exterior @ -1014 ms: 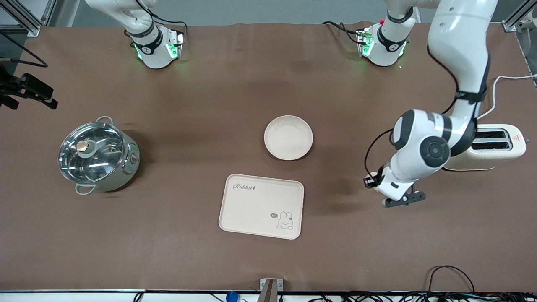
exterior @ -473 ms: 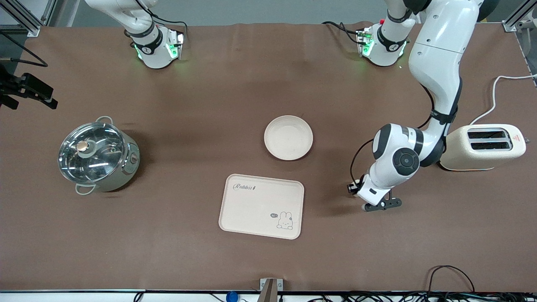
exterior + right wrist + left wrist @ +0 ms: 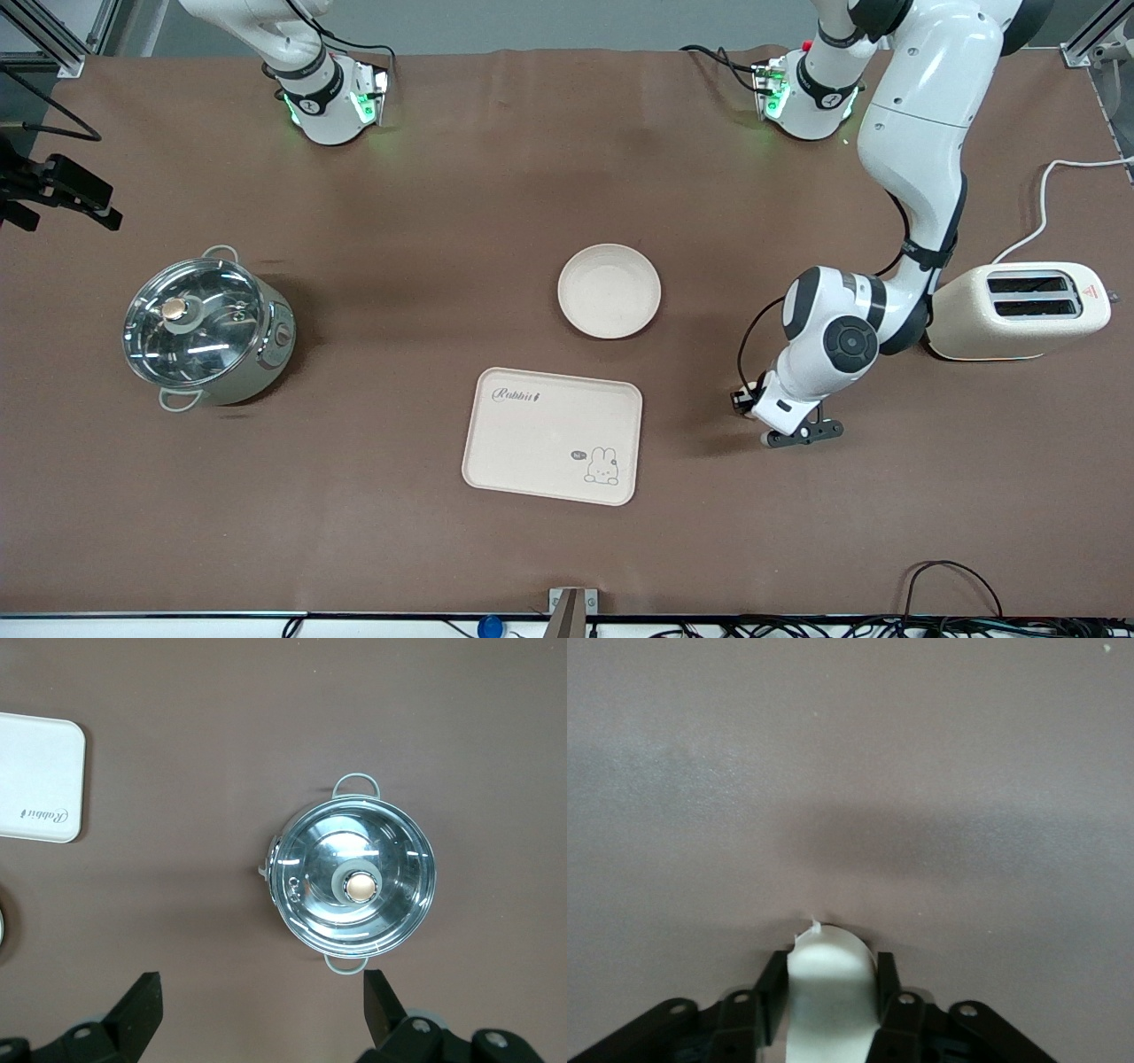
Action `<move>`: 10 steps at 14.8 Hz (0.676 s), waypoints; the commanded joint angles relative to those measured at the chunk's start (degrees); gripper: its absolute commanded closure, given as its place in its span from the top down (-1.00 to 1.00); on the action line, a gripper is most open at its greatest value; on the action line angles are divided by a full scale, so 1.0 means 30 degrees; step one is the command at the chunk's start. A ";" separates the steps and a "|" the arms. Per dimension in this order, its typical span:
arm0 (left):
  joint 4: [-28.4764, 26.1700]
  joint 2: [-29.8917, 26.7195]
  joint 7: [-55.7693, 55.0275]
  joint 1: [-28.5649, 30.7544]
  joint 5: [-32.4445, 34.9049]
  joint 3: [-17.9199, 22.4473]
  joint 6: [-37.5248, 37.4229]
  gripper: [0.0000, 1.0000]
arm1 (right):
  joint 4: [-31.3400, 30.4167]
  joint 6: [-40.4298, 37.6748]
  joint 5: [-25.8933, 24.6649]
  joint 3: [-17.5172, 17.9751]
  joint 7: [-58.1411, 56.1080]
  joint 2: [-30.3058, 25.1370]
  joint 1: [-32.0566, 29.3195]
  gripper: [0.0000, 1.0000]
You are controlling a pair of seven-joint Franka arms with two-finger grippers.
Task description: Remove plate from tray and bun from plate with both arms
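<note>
The round cream plate [image 3: 609, 291] lies on the brown table, a little farther from the front camera than the rabbit tray [image 3: 551, 436]. My left gripper [image 3: 760, 425] hangs low over the table between the tray and the toaster. In the left wrist view the pale bun [image 3: 828, 970] sits between the black fingers [image 3: 772, 992] of the left gripper [image 3: 830, 983], which are opening, its rounded end close to the cloth. My right gripper [image 3: 263, 1010] is open and holds nothing, high over the table beside the steel pot [image 3: 354, 877]. It shows at the left edge of the front view.
A lidded steel pot [image 3: 205, 330] stands toward the right arm's end. A cream toaster [image 3: 1019, 310] with its white cord stands toward the left arm's end, beside the left arm's elbow. The tray's corner [image 3: 40, 780] shows in the right wrist view.
The left arm has swung away from the toaster toward the tray, carrying the bun, and has slowed near the table. The right arm, plate and tray have not moved.
</note>
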 commanded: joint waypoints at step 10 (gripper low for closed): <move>-0.0592 -0.3098 -0.0268 -0.0005 -0.0361 -0.0190 -0.1565 1.00 | -0.0011 -0.0215 -0.0054 0.0168 0.0282 -0.0112 -0.0080 1.00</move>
